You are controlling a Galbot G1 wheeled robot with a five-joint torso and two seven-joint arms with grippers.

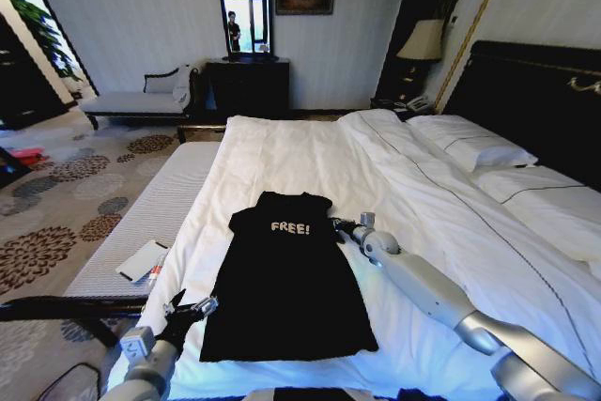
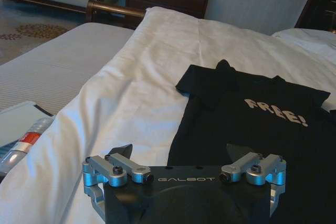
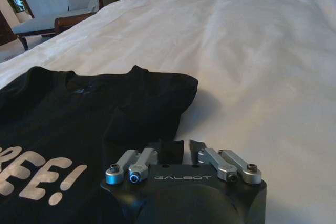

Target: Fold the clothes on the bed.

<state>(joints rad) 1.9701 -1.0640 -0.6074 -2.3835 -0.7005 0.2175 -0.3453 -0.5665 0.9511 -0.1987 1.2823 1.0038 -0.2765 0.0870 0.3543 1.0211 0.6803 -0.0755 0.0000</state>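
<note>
Right gripper [image 1: 340, 225], at the end of a grey-and-white arm reaching in from the robot's right, rests at the shoulder of the black short-sleeved cotton T-shirt [image 1: 286, 279], beside the outspread sleeve. In the right wrist view its black fingertips [image 3: 169, 148] stand close together with a narrow gap between them, over the sleeve edge where black cloth meets white duvet; whether they pinch the fabric cannot be told.

Left gripper [image 1: 192, 310] lies at the shirt's side edge on the robot's left. In the left wrist view its fingers [image 2: 122, 151] are spread wide apart, one tip over the white duvet [image 2: 136, 93], the other over the black cloth; nothing is held between them.

T-shirt lies flat, front up, on the near part of the large double bed [image 1: 394, 176], collar toward the far end, hem toward the robot. White "FREE!" lettering [image 1: 290, 227] crosses the chest. Both sleeves lie spread outward, and the body of the garment widens toward the hem.

White pillows [image 1: 479, 149] sit against the tall dark headboard [image 1: 526, 100] on the robot's right. A pale striped bench [image 1: 141, 232] runs along the bed's left side and carries a flat white object [image 1: 141, 260].
</note>
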